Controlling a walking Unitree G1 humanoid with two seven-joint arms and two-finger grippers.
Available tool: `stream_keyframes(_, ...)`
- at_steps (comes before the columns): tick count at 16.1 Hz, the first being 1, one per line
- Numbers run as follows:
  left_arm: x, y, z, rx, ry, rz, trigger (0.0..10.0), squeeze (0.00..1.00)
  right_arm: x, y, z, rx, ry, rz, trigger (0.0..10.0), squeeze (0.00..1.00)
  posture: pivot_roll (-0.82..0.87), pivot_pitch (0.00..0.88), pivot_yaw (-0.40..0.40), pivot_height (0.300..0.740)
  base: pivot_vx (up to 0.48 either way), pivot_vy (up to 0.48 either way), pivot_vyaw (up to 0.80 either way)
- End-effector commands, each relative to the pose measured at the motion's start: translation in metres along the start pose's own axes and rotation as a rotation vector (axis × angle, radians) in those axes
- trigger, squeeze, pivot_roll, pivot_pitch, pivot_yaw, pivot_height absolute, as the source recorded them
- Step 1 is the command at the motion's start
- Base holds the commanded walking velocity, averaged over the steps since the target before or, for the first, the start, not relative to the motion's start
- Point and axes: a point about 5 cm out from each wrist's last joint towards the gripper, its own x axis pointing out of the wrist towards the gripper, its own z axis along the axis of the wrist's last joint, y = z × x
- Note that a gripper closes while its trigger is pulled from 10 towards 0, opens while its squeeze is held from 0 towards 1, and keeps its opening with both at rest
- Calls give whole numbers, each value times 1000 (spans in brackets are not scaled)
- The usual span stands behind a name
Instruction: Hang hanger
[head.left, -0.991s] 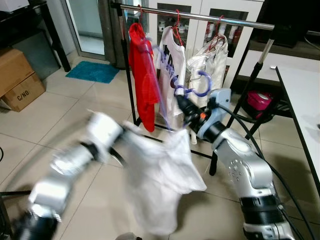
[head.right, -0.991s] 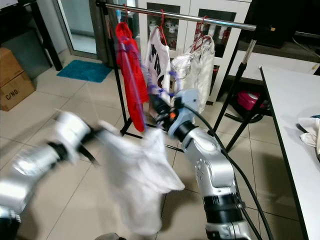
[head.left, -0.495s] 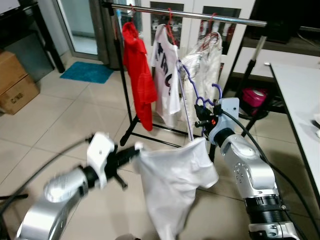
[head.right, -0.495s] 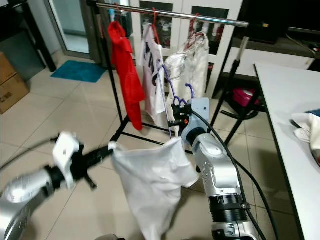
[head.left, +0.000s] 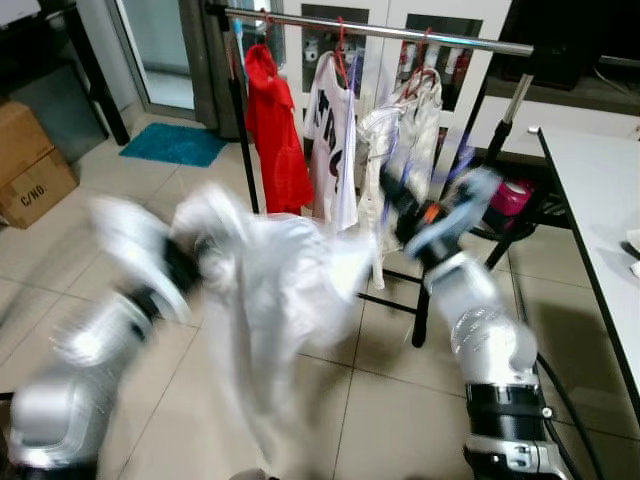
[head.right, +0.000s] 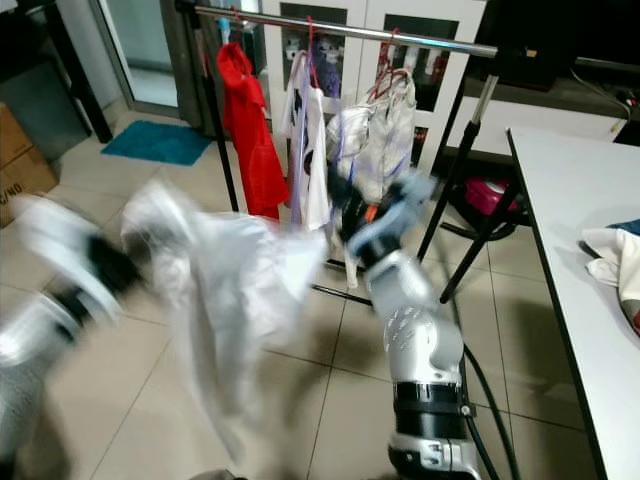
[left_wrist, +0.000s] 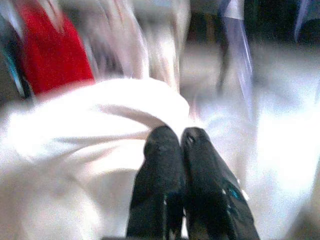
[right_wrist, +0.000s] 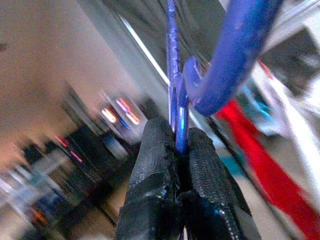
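Tiled floor (head.left: 120, 210) and a clothes rail (head.left: 400, 32) with a red shirt (head.left: 275, 140) out front. Right gripper (right_wrist: 179, 150) has its jaws pinched shut on the blue hanger (right_wrist: 225, 65), held up just below the rail. Left gripper (left_wrist: 181, 142), blurry, jaws clamped on the white garment (head.left: 285, 300) hanging between both arms.

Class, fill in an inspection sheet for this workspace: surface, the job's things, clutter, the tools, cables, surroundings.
Surface: tiled floor; white table at the right.
Job's things: purple hanger; white shirt, blurred; clothes rail bearing a red garment and two white ones.
Clutter: cardboard box, teal mat, pink object under the rail, cloth on the table.
Tools: right tool shut on the hanger; left tool shut on the shirt.
Cables: black cable beside the right arm.
Surroundings: glass-fronted cabinets behind the rail.
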Motion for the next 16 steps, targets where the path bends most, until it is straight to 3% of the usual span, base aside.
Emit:
stream_keyframes(1,2,-15,-28,54,169,-102,0,0,1,3,13,10,-66,23,10000,0,50,0,15,740,0,0,0)
stream_keyframes(2,4,-34,-26,-25,136,-224,0,0,1,-6,15,-25,-72,-36,10000,0,50,0,15,740,0,0,0)
stream_keyframes(4,1,-48,-18,-88,109,-347,0,0,-2,-13,19,-6,-109,-72,10000,0,49,0,17,740,0,0,0)
stream_keyframes(6,0,-46,-9,-108,46,-354,0,0,-3,-13,20,-20,-98,-74,10000,0,51,0,21,740,0,0,0)
stream_keyframes(8,1,-41,27,-210,-194,-372,0,0,0,-15,10,-165,-20,-111,10000,0,46,0,29,740,0,0,0)
stream_keyframes(9,0,-41,38,-238,-253,-394,0,0,2,-14,5,-236,16,-107,10000,0,47,0,30,740,0,0,0)
stream_keyframes(10,0,-41,45,-239,-280,-407,0,0,4,-15,2,-257,31,-120,10000,0,47,0,32,740,0,0,0)
stream_keyframes(12,-2,-42,77,-266,-424,-478,0,0,16,-15,-8,-297,59,-111,10000,0,47,0,32,740,0,0,0)
stream_keyframes(13,-4,-43,87,-275,-468,-502,0,0,22,-13,-13,-318,73,-94,10000,0,55,0,24,740,0,0,0)
stream_keyframes(15,-6,-45,95,-271,-488,-528,0,0,27,-13,-25,-449,147,-80,10000,0,62,0,12,740,0,0,0)
stream_keyframes(16,-9,-51,101,-263,-499,-568,0,0,29,-14,-33,-445,170,-94,10000,0,71,0,3,740,0,0,0)
